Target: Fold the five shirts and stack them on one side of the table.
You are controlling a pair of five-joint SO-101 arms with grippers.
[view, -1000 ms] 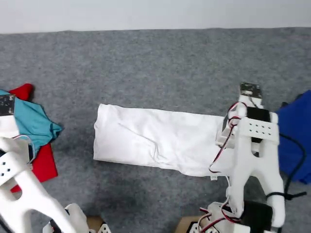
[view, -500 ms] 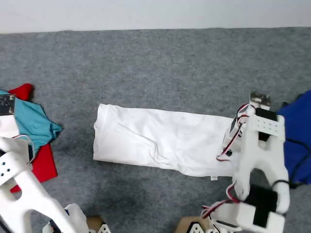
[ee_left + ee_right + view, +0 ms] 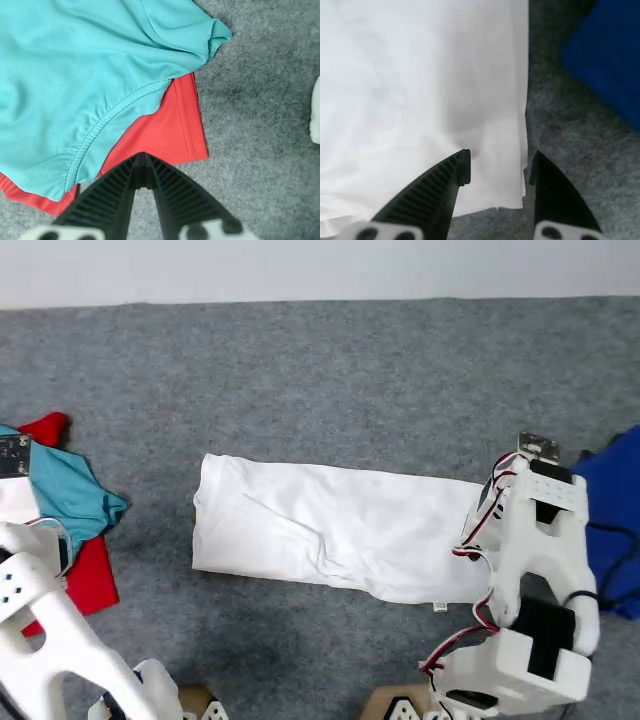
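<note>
A white shirt [image 3: 330, 528], folded into a long strip, lies across the middle of the grey table. My right gripper [image 3: 499, 167] hangs open over the strip's right end [image 3: 420, 90], fingers astride its edge; in the high view that arm [image 3: 535, 540] stands at the strip's right end. A blue shirt [image 3: 612, 520] lies at the table's right edge [image 3: 605, 60]. At the left, a teal shirt [image 3: 68, 495] lies over a red shirt [image 3: 85, 575]. My left gripper [image 3: 142, 167] is shut with nothing in it, above the red shirt's [image 3: 160, 135] hem, next to the teal one [image 3: 75, 70].
The grey felt table [image 3: 330, 370] has free room behind the white strip and in front of it. A white wall runs along the far edge. The left arm's white body [image 3: 40, 640] fills the front left corner.
The right arm has come down at the strip's right end, fingers astride its edge. The white shirt and the left arm have not moved.
</note>
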